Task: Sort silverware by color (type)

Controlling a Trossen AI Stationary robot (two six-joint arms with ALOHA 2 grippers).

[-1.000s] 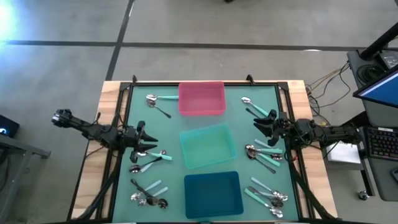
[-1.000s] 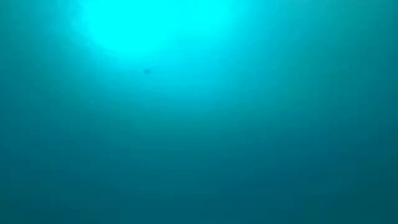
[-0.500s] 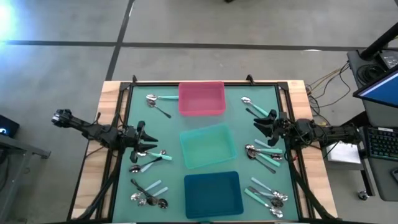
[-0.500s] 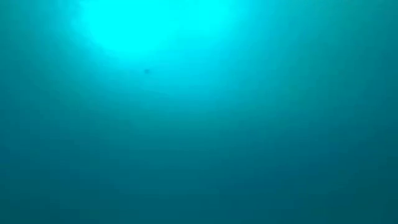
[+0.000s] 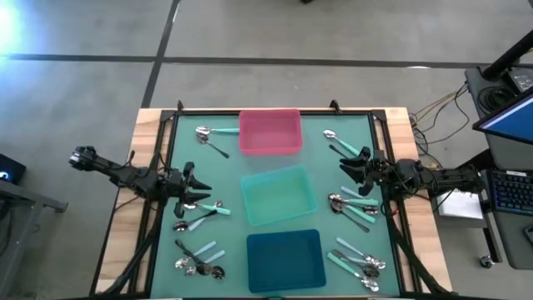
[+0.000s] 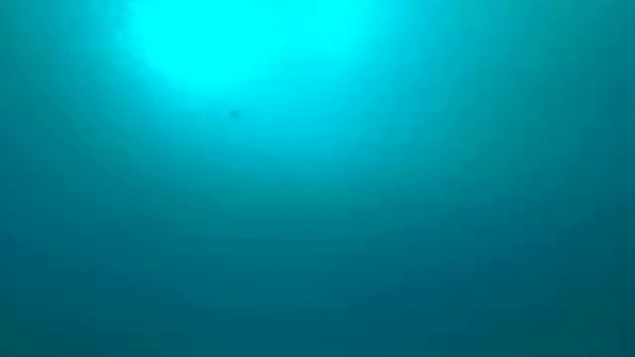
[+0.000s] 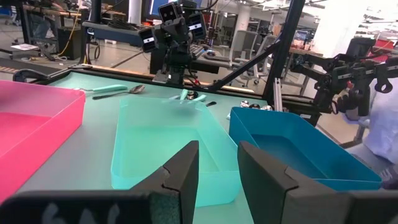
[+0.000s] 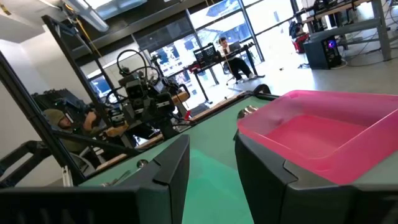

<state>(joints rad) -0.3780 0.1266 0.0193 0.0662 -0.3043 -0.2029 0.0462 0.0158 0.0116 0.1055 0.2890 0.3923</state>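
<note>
In the high view the spoons lie flat on the green mat in loose groups: far left (image 5: 208,135), mid left (image 5: 200,213), near left (image 5: 200,260), far right (image 5: 341,143), mid right (image 5: 350,204), near right (image 5: 358,258). Their handles are teal, pale blue or dark. My left gripper (image 5: 202,192) is open, just beyond the mid-left group, and points toward the mint tray. My right gripper (image 5: 344,167) is open between the far-right and mid-right groups and points toward the trays. Both wrist views show the fingers apart with nothing between them (image 7: 217,168) (image 8: 212,162).
Three trays stand in a row down the middle of the mat: pink (image 5: 271,148) at the far side, mint (image 5: 254,208) in the middle, dark teal (image 5: 285,267) at the near side. A black frame rims the table (image 5: 166,167). The low view shows only a teal blur.
</note>
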